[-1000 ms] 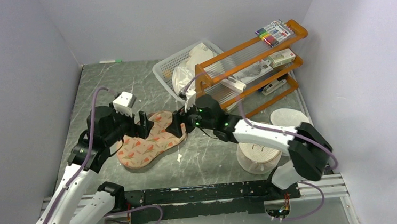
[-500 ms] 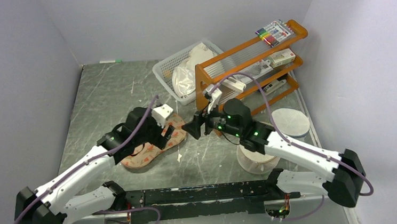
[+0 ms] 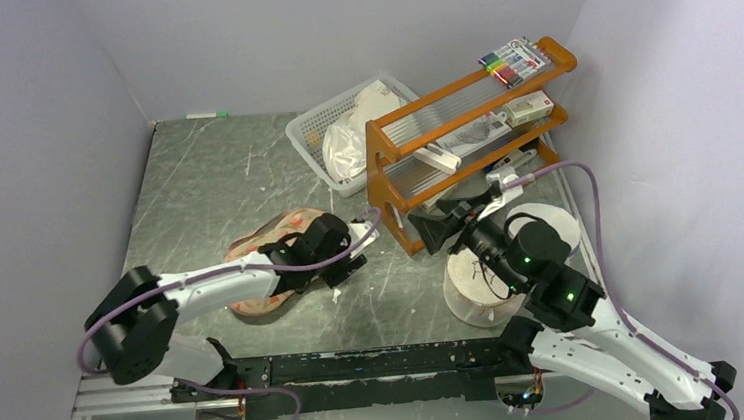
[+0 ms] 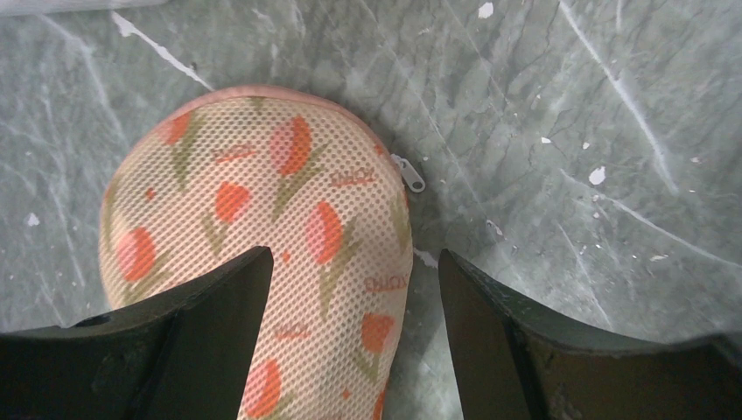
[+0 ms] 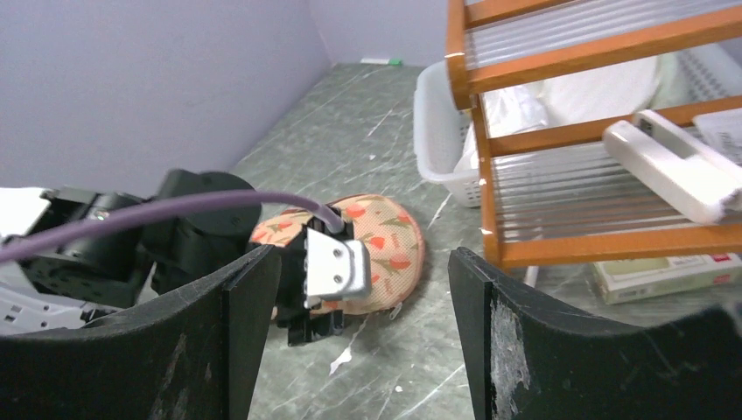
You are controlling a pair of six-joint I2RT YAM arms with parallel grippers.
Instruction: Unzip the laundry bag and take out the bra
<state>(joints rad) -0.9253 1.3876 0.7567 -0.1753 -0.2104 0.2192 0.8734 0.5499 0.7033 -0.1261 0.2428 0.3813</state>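
One flat, flower-printed mesh laundry bag

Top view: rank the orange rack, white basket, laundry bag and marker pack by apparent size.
1. orange rack, clearly largest.
2-3. white basket and laundry bag: alike, both partly covered, so unranked.
4. marker pack, smallest.

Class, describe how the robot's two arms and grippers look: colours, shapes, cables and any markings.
The left arm and right arm match: white links, black joints, a purple cable looping along each. The left gripper and right gripper each have two broad, tapered black fingers with scuffed edges. Small green lights glow on the right arm.
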